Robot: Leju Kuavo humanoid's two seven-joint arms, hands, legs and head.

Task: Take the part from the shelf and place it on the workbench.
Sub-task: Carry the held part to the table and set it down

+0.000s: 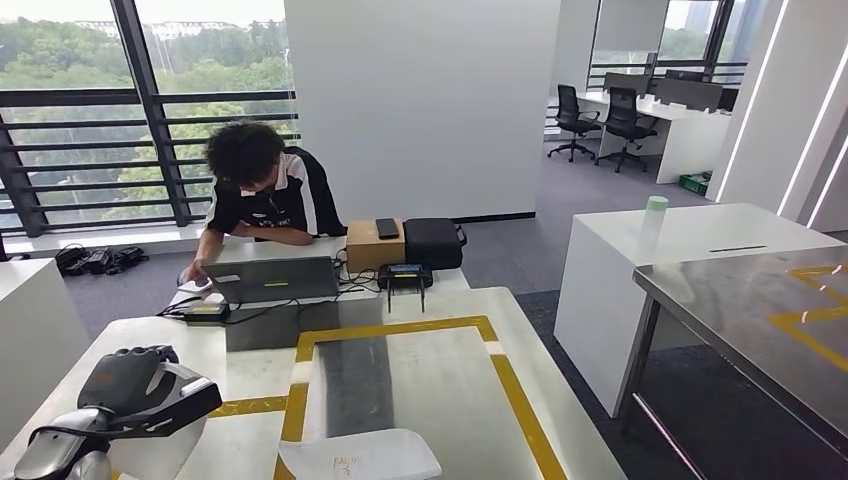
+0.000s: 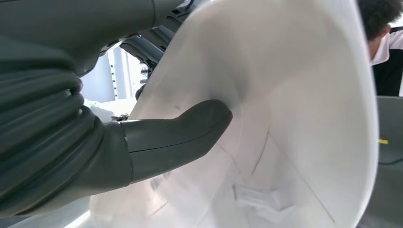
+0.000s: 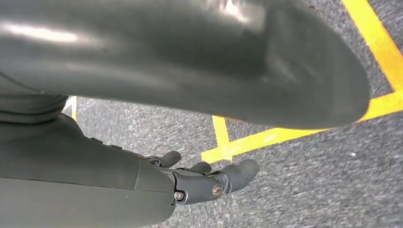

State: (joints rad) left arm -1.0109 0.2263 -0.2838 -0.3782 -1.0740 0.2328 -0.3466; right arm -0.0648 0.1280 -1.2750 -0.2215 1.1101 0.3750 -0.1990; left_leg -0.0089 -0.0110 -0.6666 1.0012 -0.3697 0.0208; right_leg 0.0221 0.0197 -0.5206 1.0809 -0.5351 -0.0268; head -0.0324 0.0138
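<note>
The left hand grips the white part, thumb pressed inside. The part hangs just above the tabletop, its yellow-taped area directly below. The right hand hangs empty, fingers loosely apart.

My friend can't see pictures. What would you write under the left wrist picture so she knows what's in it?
The robot's left hand holds a big white curved part, its thick grey thumb pressed against the part's smooth inner surface. Behind the part's edge, a person with dark hair leans over.
</note>
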